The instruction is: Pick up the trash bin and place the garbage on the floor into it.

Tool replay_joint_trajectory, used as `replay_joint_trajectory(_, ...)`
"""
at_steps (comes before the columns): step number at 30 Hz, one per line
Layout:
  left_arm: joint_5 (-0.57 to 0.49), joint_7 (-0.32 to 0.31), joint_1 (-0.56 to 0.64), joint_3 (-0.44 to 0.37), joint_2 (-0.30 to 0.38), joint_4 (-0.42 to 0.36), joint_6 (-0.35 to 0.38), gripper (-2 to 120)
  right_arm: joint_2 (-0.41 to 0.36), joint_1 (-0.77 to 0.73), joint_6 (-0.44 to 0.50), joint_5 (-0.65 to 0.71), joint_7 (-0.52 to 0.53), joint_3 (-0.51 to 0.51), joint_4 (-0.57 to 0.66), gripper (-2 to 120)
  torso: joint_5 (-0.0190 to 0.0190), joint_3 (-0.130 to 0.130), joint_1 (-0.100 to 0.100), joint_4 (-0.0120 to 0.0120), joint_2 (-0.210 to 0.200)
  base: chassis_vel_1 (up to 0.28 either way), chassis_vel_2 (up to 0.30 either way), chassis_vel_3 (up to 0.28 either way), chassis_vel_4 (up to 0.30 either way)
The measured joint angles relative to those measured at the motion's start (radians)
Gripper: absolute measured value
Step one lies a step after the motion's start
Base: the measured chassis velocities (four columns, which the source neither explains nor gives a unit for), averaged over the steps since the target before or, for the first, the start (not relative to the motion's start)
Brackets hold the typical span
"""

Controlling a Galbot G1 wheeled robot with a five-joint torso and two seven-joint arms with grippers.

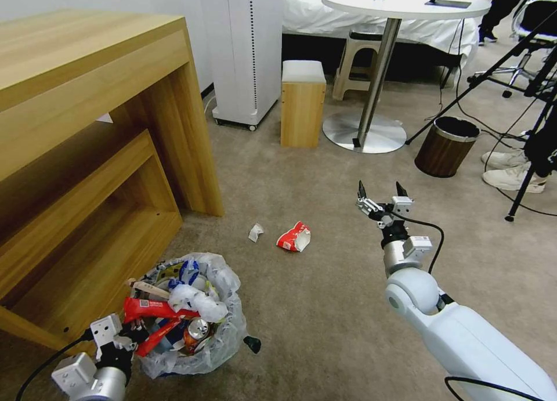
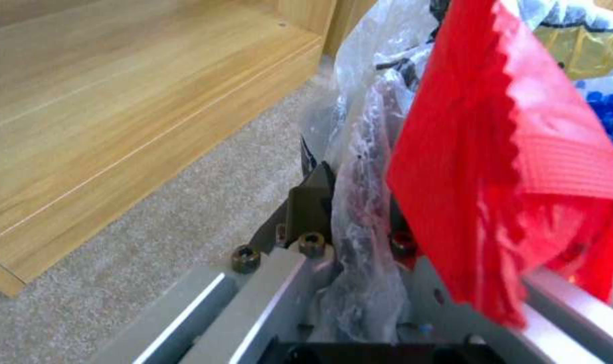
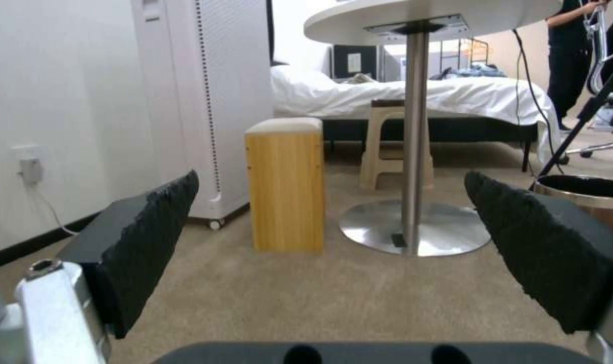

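The trash bin (image 1: 191, 314), its crinkly white liner stuffed with red wrappers, a crushed can and paper, sits low on the beige floor (image 1: 325, 308) beside the wooden desk (image 1: 87, 128), held at its near rim by the left gripper (image 1: 125, 338), whose jaws are clamped on the rim and bunched liner in the left wrist view. The load is heaped to the brim; a tilt of the left arm could spill it, and a pinch that catches mostly plastic could let the bin slip or tear the bag. Two pieces of garbage lie on the carpet just ahead: a red wrapper (image 1: 294, 237) and a crumpled paper (image 1: 255, 232), close to each other. The right gripper (image 1: 383, 199) hangs beyond and to the right of them, arm stretched forward, wrist level, jaws spread wide and empty. From there a reach for the flat wrapper risks scraping carpet or pushing the scrap away. The brown wood-grain bin (image 1: 445, 145) stands well apart.
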Motion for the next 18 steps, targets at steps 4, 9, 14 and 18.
replay_joint_trajectory(4,-0.001,-0.001,-0.003,-0.001,-0.001,0.003,0.000,1,0.000,-0.001,0.003,0.000,-0.003,-0.002,-0.002,100,0.0000,0.000,0.000,0.0000,0.000,-0.027,0.019,0.028,-0.033)
replay_joint_trajectory(9,-0.001,-0.001,-0.005,0.000,-0.002,0.007,0.000,1,0.001,-0.001,0.005,-0.003,-0.006,-0.004,-0.005,100,-0.0001,0.000,0.000,-0.0001,0.000,-0.087,0.085,0.091,-0.094)
replay_joint_trajectory(14,-0.001,-0.001,-0.007,-0.001,-0.003,0.013,0.000,1,0.004,0.000,0.008,-0.006,-0.009,-0.007,-0.013,100,0.0001,0.000,0.000,0.0000,0.000,-0.114,0.109,0.109,-0.112)
replay_joint_trajectory(18,-0.002,-0.001,-0.012,-0.002,-0.002,0.016,0.000,1,0.004,0.002,0.011,-0.009,-0.012,-0.008,-0.017,100,-0.0001,0.000,0.000,0.0000,0.000,-0.111,0.114,0.107,-0.104)
